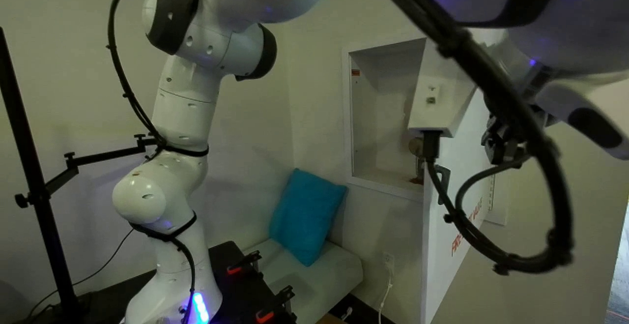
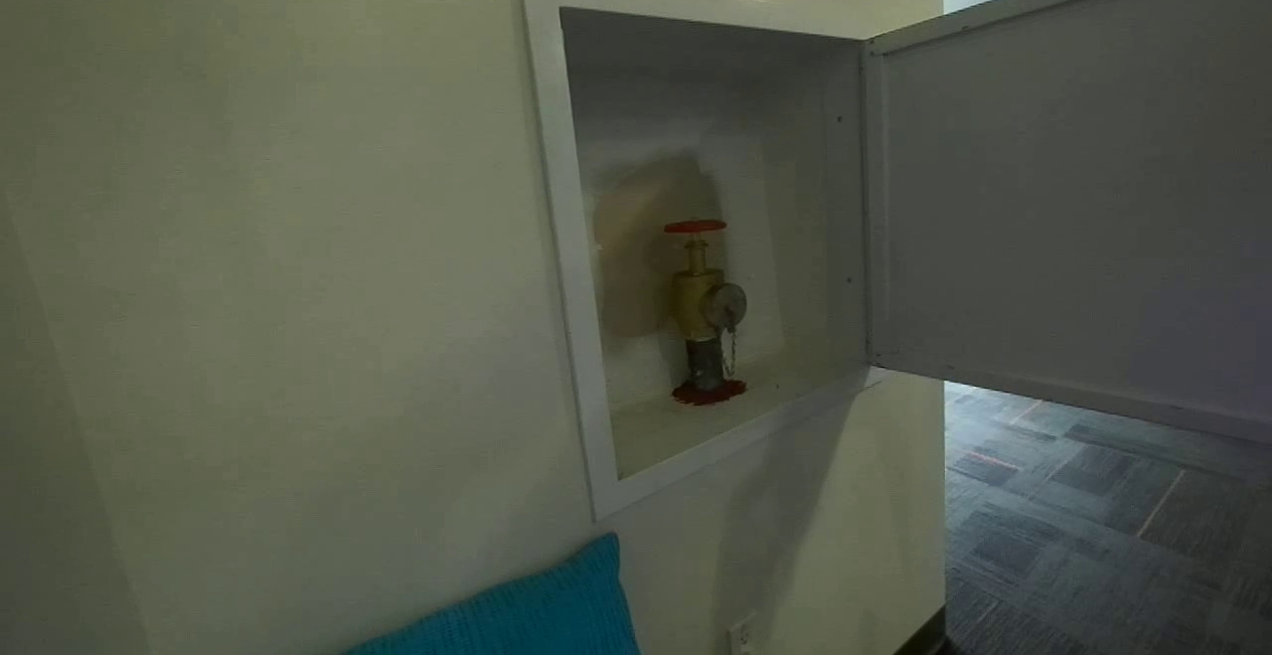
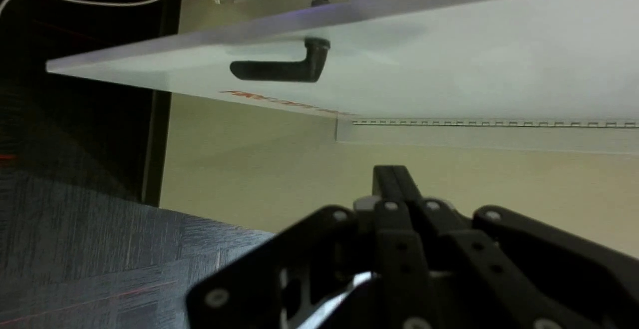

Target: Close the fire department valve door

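Observation:
The white fire department valve door stands wide open, out from the wall cabinet. Its outer face with red lettering and the dark latch handle shows in the wrist view, as does its hinge. In an exterior view the door is partly hidden by the arm and cables. My gripper is shut with nothing between its fingers. It is on the lettered outer side of the door, pointing toward the wall by the hinge, and appears apart from the door. In an exterior view the gripper is partly behind a cable.
The wall cabinet holds a yellow valve with a red wheel. A blue cushion sits on a pale bench below. A thick cable loop hangs from the arm beside the door. Carpet floor shows below.

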`<state>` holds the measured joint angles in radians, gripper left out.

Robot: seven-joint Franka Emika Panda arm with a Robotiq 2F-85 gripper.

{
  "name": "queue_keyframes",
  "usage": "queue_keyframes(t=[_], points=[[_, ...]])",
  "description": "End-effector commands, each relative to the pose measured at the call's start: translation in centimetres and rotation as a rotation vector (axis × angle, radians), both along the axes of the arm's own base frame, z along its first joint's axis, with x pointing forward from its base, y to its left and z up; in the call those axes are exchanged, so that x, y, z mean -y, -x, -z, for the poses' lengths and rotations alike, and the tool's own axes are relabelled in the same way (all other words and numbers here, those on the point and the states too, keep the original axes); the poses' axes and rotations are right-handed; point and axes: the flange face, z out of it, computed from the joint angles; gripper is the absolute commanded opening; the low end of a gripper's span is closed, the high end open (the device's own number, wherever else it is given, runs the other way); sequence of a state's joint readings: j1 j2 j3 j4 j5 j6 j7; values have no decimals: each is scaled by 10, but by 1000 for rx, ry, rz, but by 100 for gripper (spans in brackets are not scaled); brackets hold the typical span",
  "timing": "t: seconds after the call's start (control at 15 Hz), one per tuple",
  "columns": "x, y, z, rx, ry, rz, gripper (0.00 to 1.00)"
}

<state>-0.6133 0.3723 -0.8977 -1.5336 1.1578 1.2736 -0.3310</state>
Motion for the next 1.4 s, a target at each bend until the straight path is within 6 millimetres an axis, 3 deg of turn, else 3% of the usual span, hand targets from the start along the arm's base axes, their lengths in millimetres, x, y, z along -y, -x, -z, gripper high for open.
queue_keyframes(t=[0.0,0.33,0.8,1.13,1.33], points=[[16,-14,6,14,-67,-90,0],[7,-33,16,34,-154,-266,0],[-42,-66,21,-43,-223,-508,0],[-78,-75,22,-114,-267,-670,0],[-104,-77,25,-118,-206,-760,0]])
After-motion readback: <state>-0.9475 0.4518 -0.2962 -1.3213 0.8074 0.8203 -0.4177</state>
